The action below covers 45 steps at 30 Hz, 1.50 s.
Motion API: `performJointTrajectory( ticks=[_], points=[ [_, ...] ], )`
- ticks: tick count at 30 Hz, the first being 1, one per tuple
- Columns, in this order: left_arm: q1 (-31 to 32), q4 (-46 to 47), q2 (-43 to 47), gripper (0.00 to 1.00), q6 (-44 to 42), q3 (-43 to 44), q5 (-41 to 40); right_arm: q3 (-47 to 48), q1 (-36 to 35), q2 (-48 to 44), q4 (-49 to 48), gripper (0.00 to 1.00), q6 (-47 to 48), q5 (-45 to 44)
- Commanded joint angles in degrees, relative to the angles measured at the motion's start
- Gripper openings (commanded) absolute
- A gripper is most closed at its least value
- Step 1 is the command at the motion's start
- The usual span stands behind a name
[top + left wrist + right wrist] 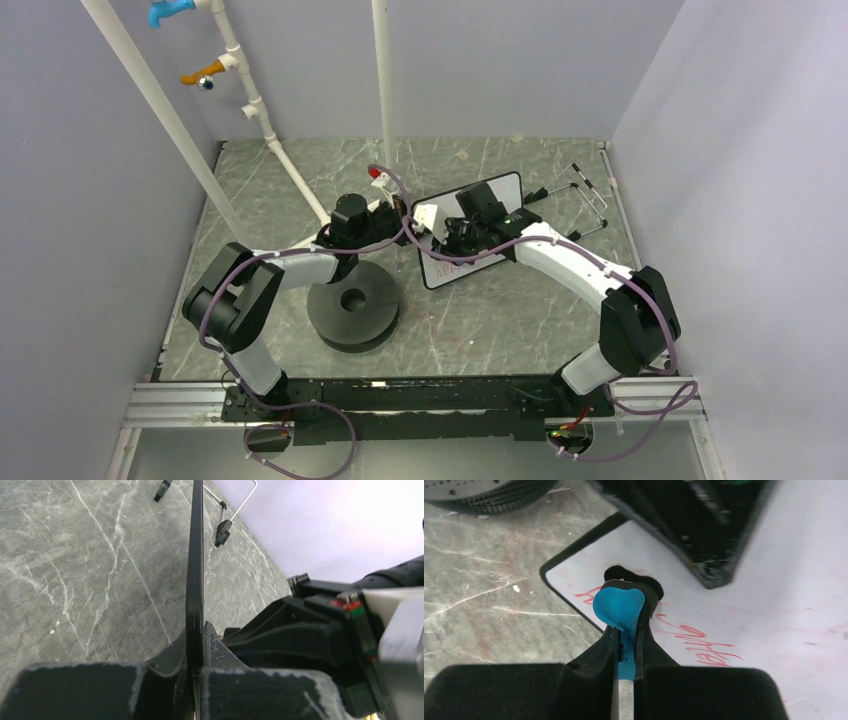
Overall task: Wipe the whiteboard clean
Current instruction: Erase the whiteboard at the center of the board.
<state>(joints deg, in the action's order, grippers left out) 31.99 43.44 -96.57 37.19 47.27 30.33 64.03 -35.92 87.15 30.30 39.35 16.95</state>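
The whiteboard [503,190] is held tilted above the table right of centre, with red handwriting [696,637] on its near part. My left gripper [408,218] is shut on the board's left edge; in the left wrist view the board [195,555] shows edge-on as a thin black strip clamped between the fingers [196,642]. My right gripper [447,238] is shut on the blue-and-black eraser [621,607]. It holds the eraser's black felt side down on the whiteboard [774,580], near the corner at the start of the writing.
A black disc [352,305] sits left of the board, close to the left arm, and shows in the right wrist view [484,495]. A wire stand [585,200] lies at the back right. White pipes [290,170] and a pole [382,80] rise at the back.
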Motion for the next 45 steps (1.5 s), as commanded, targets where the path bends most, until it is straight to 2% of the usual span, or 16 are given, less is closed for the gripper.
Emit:
performJointTrajectory(
  ticks=[1, 7, 10, 15, 25, 31, 39, 45],
  points=[
    [1.78, 4.70, 1.15, 0.00, 2.54, 2.65, 6.68, 3.05, 1.79, -0.30, -7.23, 0.00, -2.19, -3.18],
    [1.91, 4.90, 0.71, 0.00, 2.65, 2.91, 7.11, 0.18, 1.82, -1.13, -7.83, 0.00, -2.81, -0.34],
    [1.94, 4.86, 0.66, 0.00, 2.57, 3.13, 7.27, -1.03, -0.05, 0.58, -4.84, 0.00, -0.60, 0.86],
    [1.98, 5.20, 0.49, 0.00, 2.71, 3.09, 7.51, -3.10, -2.04, -1.53, -3.44, 0.00, 2.53, 4.59],
    [2.00, 5.08, 0.34, 0.00, 2.64, 3.35, 8.34, 4.80, 1.30, 0.22, -7.99, 0.00, -4.80, -3.55],
    [2.09, 5.35, -0.23, 0.00, 2.80, 3.69, 8.94, 1.57, 2.15, -1.03, -8.58, 0.00, -4.68, -3.23],
    [2.09, 4.82, 0.33, 0.00, 2.17, 3.79, 8.94, -5.10, 0.02, 0.11, -1.51, 0.00, 2.68, 1.06],
    [2.11, 4.88, 0.57, 0.00, 2.19, 3.54, 9.21, -3.51, -0.51, 0.85, -1.63, 0.00, 0.52, 0.27]
  ],
)
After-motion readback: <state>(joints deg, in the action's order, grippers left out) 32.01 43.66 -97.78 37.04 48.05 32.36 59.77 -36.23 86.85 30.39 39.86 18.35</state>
